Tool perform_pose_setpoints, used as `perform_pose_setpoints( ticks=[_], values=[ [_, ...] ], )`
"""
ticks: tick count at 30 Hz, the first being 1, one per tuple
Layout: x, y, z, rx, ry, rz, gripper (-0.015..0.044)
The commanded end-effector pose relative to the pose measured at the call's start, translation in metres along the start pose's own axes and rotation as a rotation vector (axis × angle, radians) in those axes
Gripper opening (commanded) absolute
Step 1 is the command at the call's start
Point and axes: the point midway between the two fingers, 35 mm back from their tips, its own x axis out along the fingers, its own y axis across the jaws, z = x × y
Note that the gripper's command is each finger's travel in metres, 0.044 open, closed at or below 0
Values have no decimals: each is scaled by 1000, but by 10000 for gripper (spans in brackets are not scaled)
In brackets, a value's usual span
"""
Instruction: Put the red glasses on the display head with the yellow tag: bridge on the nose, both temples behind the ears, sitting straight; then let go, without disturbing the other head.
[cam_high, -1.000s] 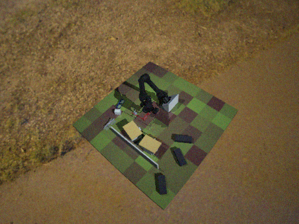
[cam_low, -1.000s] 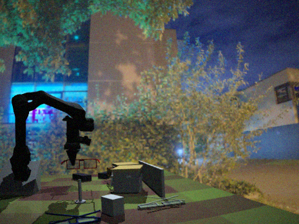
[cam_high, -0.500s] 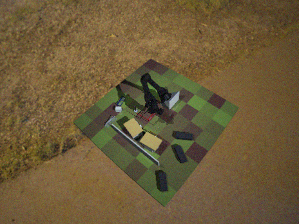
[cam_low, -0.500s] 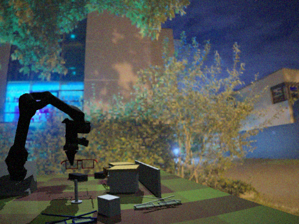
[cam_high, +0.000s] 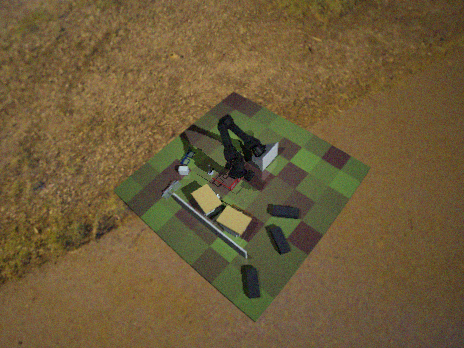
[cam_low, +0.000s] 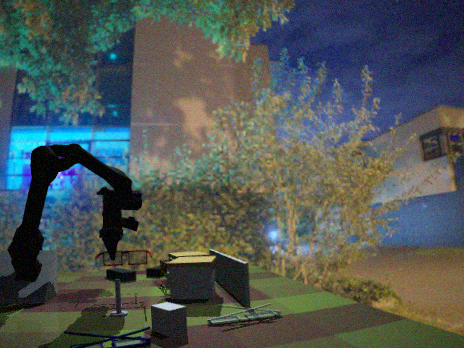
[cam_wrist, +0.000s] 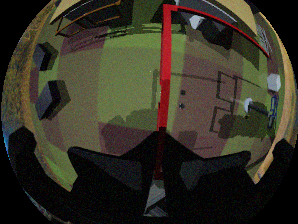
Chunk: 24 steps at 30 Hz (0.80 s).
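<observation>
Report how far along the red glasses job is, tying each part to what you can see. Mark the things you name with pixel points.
Done: the red glasses (cam_high: 234, 183) (cam_low: 138, 257) (cam_wrist: 165, 65) are off the mat (cam_high: 305, 172) (cam_low: 280, 300) (cam_wrist: 125, 85).
In hand: the gripper (cam_high: 248, 175) (cam_low: 112, 257) (cam_wrist: 158, 135) is shut on them, holding them in the air in the exterior view.
Left: seating bridge and temples on the yellow-tagged head, which I cannot pick out here, straightening them, then letting go.
</observation>
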Motion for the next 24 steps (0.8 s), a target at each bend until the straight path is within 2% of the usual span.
perform_pose_setpoints(
  ticks=[1,24],
  values=[
    [6,0,0,-9,2,-6,0],
    [28,0,2,-9,1,-5,0]
  ],
)
